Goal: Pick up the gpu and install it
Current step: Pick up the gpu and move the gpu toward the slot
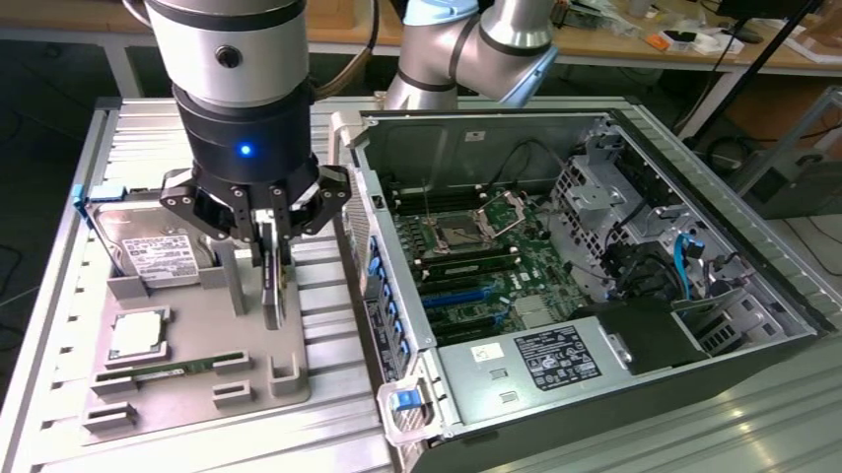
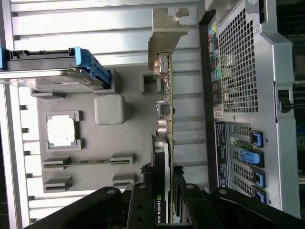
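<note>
gripper (image 1: 270, 244) clamping gpu (image 2: 161, 150) (marked "NVIDIA QUA"), on edge

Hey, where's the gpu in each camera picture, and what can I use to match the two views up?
Exterior view: the gpu hangs edge-on in the gripper, over the grey tray, at the exterior view's left of the open computer case.
Wrist view: the gpu runs out from the gripper, bracket end farthest away, between tray and case.
Shared landmark: the square silver chip seated in the tray.
</note>
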Action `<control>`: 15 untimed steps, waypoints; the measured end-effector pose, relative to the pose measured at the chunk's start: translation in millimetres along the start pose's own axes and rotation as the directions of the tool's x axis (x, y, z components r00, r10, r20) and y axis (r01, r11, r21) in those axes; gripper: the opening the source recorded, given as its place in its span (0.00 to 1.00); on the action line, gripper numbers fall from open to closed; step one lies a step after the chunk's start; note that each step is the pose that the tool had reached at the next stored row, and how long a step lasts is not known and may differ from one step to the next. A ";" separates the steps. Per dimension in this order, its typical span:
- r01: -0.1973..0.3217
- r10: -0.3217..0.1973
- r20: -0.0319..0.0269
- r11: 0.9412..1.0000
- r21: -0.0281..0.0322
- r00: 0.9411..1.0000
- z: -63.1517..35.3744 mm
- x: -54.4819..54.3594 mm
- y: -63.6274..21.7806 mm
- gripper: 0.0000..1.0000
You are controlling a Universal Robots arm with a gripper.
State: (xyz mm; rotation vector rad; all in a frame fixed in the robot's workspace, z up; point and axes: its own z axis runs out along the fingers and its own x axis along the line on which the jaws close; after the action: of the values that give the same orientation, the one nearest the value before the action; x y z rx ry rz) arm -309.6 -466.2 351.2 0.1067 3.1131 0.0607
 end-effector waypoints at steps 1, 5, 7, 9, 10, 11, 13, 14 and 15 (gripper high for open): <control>0.000 0.000 0.000 1.000 0.000 1.000 -0.8 0.0 0.0 0.27; 0.000 0.000 0.000 1.000 0.000 1.000 -4.5 -0.1 0.2 0.27; 0.000 0.000 0.000 1.000 0.000 1.000 -6.2 -0.2 0.2 0.27; 0.000 0.000 0.000 1.000 0.000 1.000 -7.8 -0.2 0.3 0.27; 0.000 0.000 0.000 1.000 0.000 1.000 -8.6 -0.2 0.3 0.27; 0.000 0.000 0.000 1.000 0.000 1.000 -9.3 -0.2 0.4 0.27; 0.000 0.000 0.000 1.000 0.000 1.000 -10.9 -0.3 0.4 0.27; 0.000 0.000 0.000 1.000 0.000 1.000 -11.8 -0.3 0.5 0.27; 0.000 0.000 0.000 1.000 0.000 1.000 -12.5 -0.3 0.5 0.27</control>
State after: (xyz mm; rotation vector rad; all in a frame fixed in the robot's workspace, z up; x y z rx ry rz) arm -309.6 -466.2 363.7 0.1069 3.1130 0.0608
